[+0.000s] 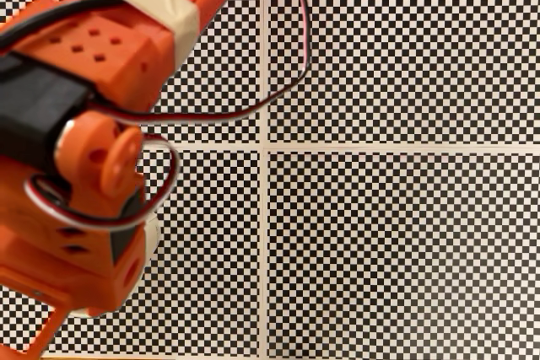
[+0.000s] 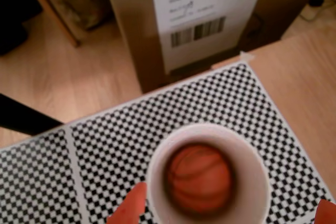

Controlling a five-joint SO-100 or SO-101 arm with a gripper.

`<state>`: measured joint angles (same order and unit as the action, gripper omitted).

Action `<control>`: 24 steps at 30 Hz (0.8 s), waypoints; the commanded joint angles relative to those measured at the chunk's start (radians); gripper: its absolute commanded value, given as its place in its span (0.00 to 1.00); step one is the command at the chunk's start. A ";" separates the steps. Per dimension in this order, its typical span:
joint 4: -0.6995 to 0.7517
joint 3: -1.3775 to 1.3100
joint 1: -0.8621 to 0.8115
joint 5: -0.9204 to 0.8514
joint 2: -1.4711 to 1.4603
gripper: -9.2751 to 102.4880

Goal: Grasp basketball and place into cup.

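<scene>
So at this point the basketball (image 2: pixel 200 178) is sitting down at the bottom of the cup (image 2: pixel 261 182), you can see the orange with its dark seam lines right through the mouth in the wrist view. The cup stands upright on the checkerboard mat (image 2: pixel 115 135), well short of the mat's far corner, with a cardboard box (image 2: pixel 199 19) carrying a barcode label standing on the wood floor beyond it. The gripper (image 2: pixel 231 214) hangs directly above the cup, and its two orange fingertips (image 2: pixel 131 208) poke in at the bottom edge on either side of the rim, so the jaws are spread wide with nothing between them except the cup below. I can't tell whether either tip touches the cup wall. In the fixed view the arm (image 1: pixel 93 124) takes up the left side over the checkered sheets, with its red and black cable (image 1: pixel 291 56) looping out across the white seam. My read is the drop is done and the placing step is basically finished. What's left is backing off, and that calls for lifting straight up first, since the fingertips sit so close to the rim that any sideways swing could clip the light paper cup and tip it, ball and all.
</scene>
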<state>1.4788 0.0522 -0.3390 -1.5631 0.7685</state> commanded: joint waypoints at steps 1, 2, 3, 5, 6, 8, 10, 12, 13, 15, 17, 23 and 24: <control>-0.012 -0.247 0.008 -0.002 0.015 0.44; -0.009 -0.247 0.008 -0.002 0.017 0.44; -0.005 -0.247 0.008 -0.002 0.020 0.44; 0.006 -0.247 0.008 -0.003 0.032 0.43; 0.018 -0.244 0.008 -0.003 0.043 0.42; 0.051 -0.242 0.009 -0.003 0.064 0.40; 0.097 -0.242 0.014 -0.005 0.086 0.40; 0.137 -0.247 0.020 -0.008 0.107 0.39; 0.158 -0.247 0.025 -0.005 0.121 0.39; 0.206 -0.247 0.038 -0.002 0.152 0.37; 0.249 -0.245 0.051 -0.002 0.184 0.36; 0.250 -0.005 0.094 0.015 0.407 0.33; 0.250 0.026 0.098 0.009 0.434 0.32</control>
<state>1.7181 0.0552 -0.2546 -1.5539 1.1137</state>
